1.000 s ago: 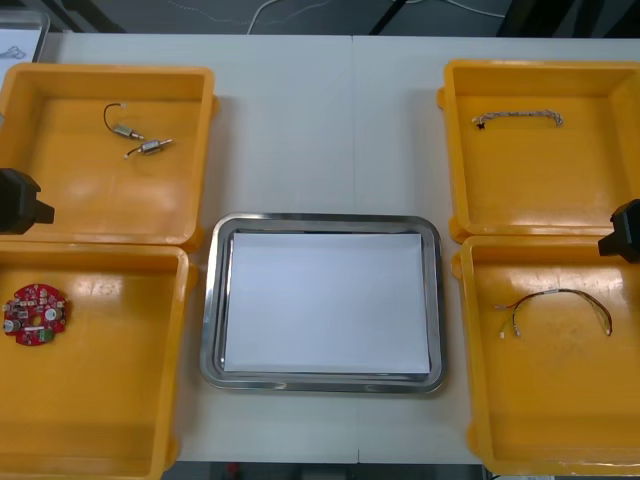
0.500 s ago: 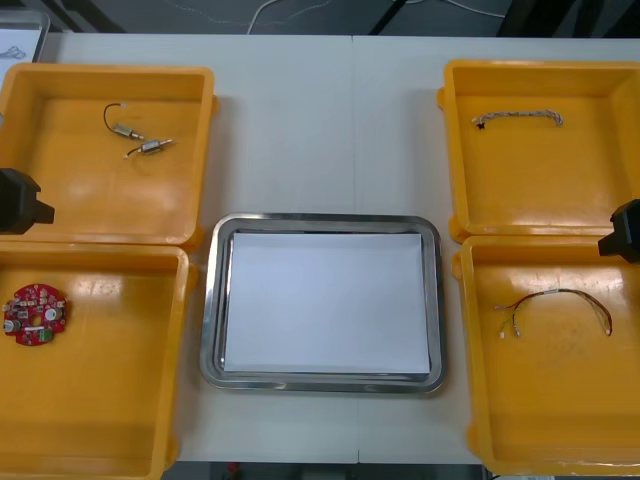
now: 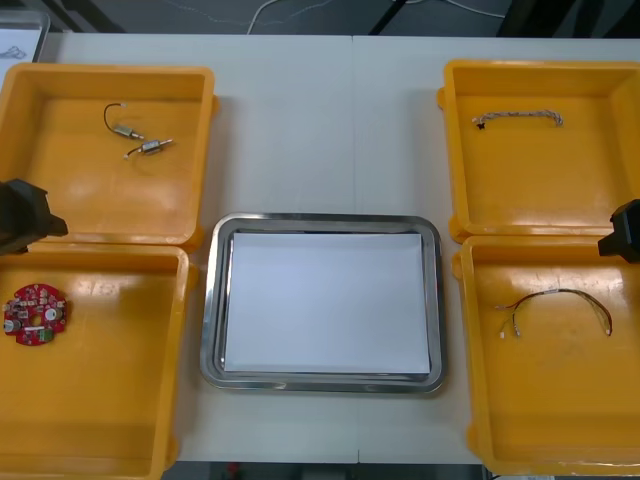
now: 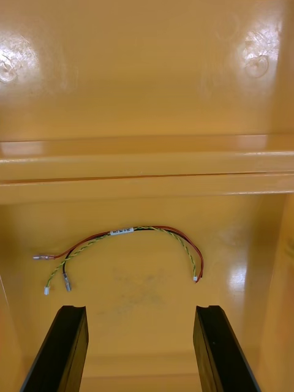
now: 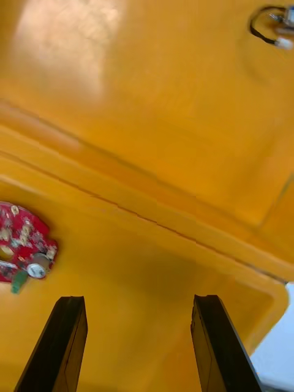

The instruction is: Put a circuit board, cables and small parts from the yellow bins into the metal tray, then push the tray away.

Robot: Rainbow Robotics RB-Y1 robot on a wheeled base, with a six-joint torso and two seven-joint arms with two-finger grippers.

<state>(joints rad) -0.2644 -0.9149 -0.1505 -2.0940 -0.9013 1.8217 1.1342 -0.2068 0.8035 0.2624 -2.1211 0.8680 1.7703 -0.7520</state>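
The left end effector [image 3: 27, 214] has edged inward, over the seam between the two left yellow bins [image 3: 100, 400].

Front view: the metal tray [image 3: 211, 300], white inside, lies on the tabletop [image 3: 330, 130]. The right end effector [image 3: 626, 232] waits at the right edge.

Right wrist view: its fingers are spread wide and empty, above the red and yellow cable [image 4: 131, 231].

Left wrist view: its fingers are wide and empty, and the circuit board [image 5: 21, 250] lies beyond one finger's outer side.

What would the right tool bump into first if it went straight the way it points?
Likely the red and yellow cable, lying just ahead of the open right tool, or the yellow bin floor under it; depth is hard to judge.
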